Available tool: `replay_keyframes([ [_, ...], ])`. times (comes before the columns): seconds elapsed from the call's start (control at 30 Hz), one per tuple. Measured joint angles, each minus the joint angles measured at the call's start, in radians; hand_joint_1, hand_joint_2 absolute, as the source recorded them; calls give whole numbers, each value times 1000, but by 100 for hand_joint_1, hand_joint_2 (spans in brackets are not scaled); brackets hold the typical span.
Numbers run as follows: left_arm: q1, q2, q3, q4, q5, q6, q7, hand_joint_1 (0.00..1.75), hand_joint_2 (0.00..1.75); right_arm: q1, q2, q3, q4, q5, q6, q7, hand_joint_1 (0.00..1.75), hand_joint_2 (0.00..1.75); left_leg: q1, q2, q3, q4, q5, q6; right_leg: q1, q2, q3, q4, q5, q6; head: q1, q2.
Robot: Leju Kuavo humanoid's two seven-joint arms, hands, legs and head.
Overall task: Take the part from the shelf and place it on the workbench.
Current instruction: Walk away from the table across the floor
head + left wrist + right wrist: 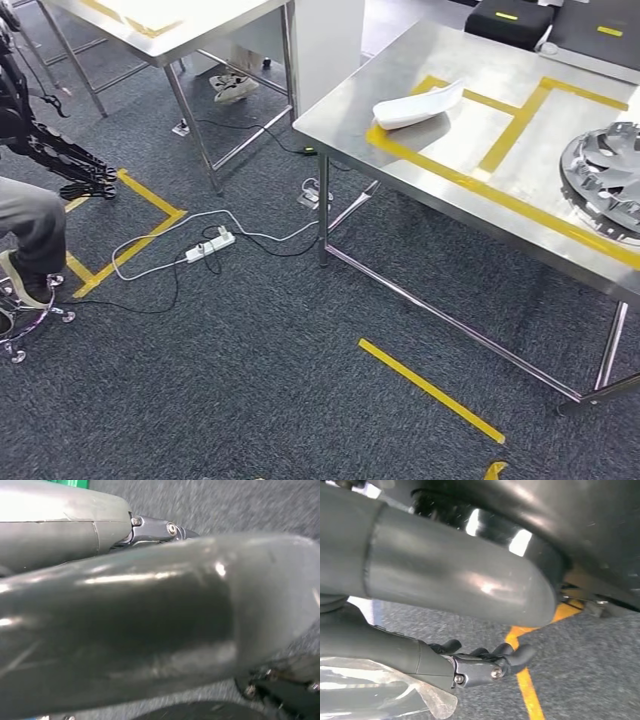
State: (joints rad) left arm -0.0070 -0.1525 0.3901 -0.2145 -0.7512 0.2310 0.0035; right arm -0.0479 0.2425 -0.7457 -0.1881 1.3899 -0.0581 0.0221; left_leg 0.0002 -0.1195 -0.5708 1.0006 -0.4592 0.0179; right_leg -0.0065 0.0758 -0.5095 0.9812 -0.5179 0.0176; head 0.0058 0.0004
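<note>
Head view, white part [417, 105] on workbench [483, 170]

The workbench [483, 215] is a shiny metal table in the upper right of the head view. Yellow tape lines make boxes on its top. A white part [419, 105] lies flat across the left end line of one yellow box, near the table's far left corner. It is long, thin and a bit curved, like a shell. A round silver part [604, 180] lies at the right edge, well apart from it.
</note>
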Motion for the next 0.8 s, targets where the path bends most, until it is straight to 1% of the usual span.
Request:
replay_keyframes([
  [0.03, 2, 0, 1, 1, 7, -4, 3, 0, 0, -1, 0, 4, 0, 4, 6, 7, 0, 0, 0, 3, -3, 4, -2, -5, 0, -13, 2, -4, 2, -5, 0, 0],
  [0.07, 2, -1, 2, 2, 15, -5, 7, 0, 0, -1, 0, 7, 0, 5, 12, 12, 0, 0, -1, 19, -10, 20, -13, -10, -2, -26, 5, -8, 5, -11, -3, 0],
  [0.1, 2, -1, 4, 2, 21, -5, 13, 0, 0, -2, 0, 9, 0, 3, 20, 17, 0, 0, -2, 44, -27, 58, -37, -15, -3, -42, 8, -12, 6, -16, -5, 0],
  [0.13, 0, -1, 5, 2, 22, -4, 20, 0, 0, -2, 0, 10, 0, 1, 27, 21, 0, 0, -2, 74, -51, 113, -68, -18, -2, -57, 9, -14, 6, -19, -7, 0],
  [0.17, -1, -1, 6, 2, 17, -4, 27, 0, 0, -2, 0, 10, 0, 0, 34, 25, 0, 0, -1, 94, -83, 182, -102, -21, -1, -74, 10, -14, 4, -22, -9, 0],
  [0.2, -2, -1, 5, 3, 7, -3, 31, 0, 0, -2, -1, 10, 0, 1, 39, 29, 0, 0, 2, 103, -111, 245, -128, -25, 0, -91, 10, -13, 3, -23, -9, 0],
  [0.23, 0, -1, 3, 3, -6, -2, 33, 0, 0, -2, -1, 12, 0, 4, 43, 30, 0, 0, 4, 107, -125, 279, -135, -27, 1, -106, 10, -13, 1, -23, -10, 0],
  [0.27, 2, -1, 0, 4, -22, 2, 32, 0, 0, -3, -1, 14, 0, 10, 45, 30, 0, 0, 6, 110, -123, 279, -126, -28, 1, -120, 11, -13, 0, -23, -10, 0],
  [0.3, 5, 0, -4, 4, -39, 7, 28, 0, 0, -4, -1, 18, 0, 16, 47, 28, 0, 0, 7, 116, -99, 237, -98, -28, 1, -133, 14, -13, -2, -21, -10, 0],
  [0.33, 7, 1, -11, 4, -55, 13, 22, 0, 0, -4, -1, 24, 0, 22, 48, 25, 0, 0, 8, 130, -62, 168, -62, -27, 1, -145, 18, -13, -5, -19, -10, 0],
  [0.37, 7, 2, -18, 4, -68, 19, 16, 0, 0, -5, -1, 28, 0, 27, 48, 22, 0, 0, 4, 151, -24, 97, -37, -25, 3, -156, 19, -12, -9, -14, -10, 0],
  [0.4, 6, 3, -25, 4, -76, 24, 12, 0, 0, -5, -2, 32, 0, 30, 48, 19, 0, 0, 1, 169, 4, 43, -22, -20, 6, -166, 19, -11, -13, -9, -9, 0],
  [0.43, 5, 4, -31, 4, -81, 28, 7, 0, 0, -5, -2, 35, 0, 33, 48, 16, 0, 0, -2, 181, 18, 12, -19, -15, 8, -176, 19, -11, -17, -4, -8, 0],
  [0.47, 6, 4, -35, 4, -80, 33, 2, 0, 0, -6, -2, 38, 0, 37, 48, 13, 0, 0, -6, 182, 20, 4, -24, -9, 11, -185, 21, -11, -19, 1, -8, 0],
  [0.5, 8, 4, -37, 5, -75, 40, -4, 0, 0, -8, -2, 42, 0, 41, 49, 9, 0, 0, -6, 173, 18, 3, -24, -2, 10, -193, 26, -11, -21, 6, -7, 0],
  [0.53, 11, 4, -38, 5, -69, 48, -11, 0, 0, -11, -2, 48, 0, 46, 50, 3, 0, 0, -6, 164, 17, 1, -22, 4, 8, -190, 29, -9, -26, 11, -7, 0],
  [0.57, 14, 4, -37, 6, -63, 57, -19, 0, 0, -13, -2, 54, 0, 52, 51, -5, 0, 0, -4, 155, 17, -1, -20, 10, 6, -173, 26, 3, -37, 16, -5, 0],
  [0.6, 15, 4, -37, 6, -59, 66, -27, 0, 0, -14, -2, 61, 0, 58, 51, -14, 0, 0, -2, 146, 18, -3, -18, 16, 4, -148, 10, 37, -59, 20, -4, 0],
  [0.63, 15, 3, -37, 6, -59, 73, -36, 0, 0, -14, -2, 68, 0, 65, 51, -22, 0, 0, -1, 136, 17, -4, -16, 21, 2, -118, -19, 94, -90, 23, -2, 0],
  [0.67, 14, 1, -36, 6, -59, 79, -42, 0, 0, -13, -2, 75, 0, 71, 50, -29, 0, 0, -2, 125, 16, -3, -16, 24, 2, -97, -56, 169, -124, 24, 0, 0],
  [0.7, 13, -1, -36, 6, -58, 84, -47, 0, 0, -12, -2, 82, 0, 78, 50, -34, 0, 0, -3, 113, 15, -3, -16, 26, 2, -85, -95, 243, -150, 24, 0, 0],
  [0.73, 15, -4, -35, 7, -55, 88, -48, 0, 0, -11, -2, 88, 0, 85, 49, -36, 0, 0, -4, 101, 16, -3, -16, 27, 2, -81, -125, 293, -159, 24, 0, 0],
  [0.77, 16, -6, -34, 7, -51, 91, -49, 0, 0, -10, -2, 95, 0, 90, 49, -37, 0, 0, -5, 87, 17, -3, -16, 27, 2, -78, -138, 303, -146, 22, 1, 0],
  [0.8, 18, -9, -32, 7, -47, 94, -49, 0, 0, -9, -2, 101, 0, 94, 49, -38, 0, 0, -5, 73, 18, -3, -16, 27, 2, -74, -131, 271, -114, 20, 0, 0],
])
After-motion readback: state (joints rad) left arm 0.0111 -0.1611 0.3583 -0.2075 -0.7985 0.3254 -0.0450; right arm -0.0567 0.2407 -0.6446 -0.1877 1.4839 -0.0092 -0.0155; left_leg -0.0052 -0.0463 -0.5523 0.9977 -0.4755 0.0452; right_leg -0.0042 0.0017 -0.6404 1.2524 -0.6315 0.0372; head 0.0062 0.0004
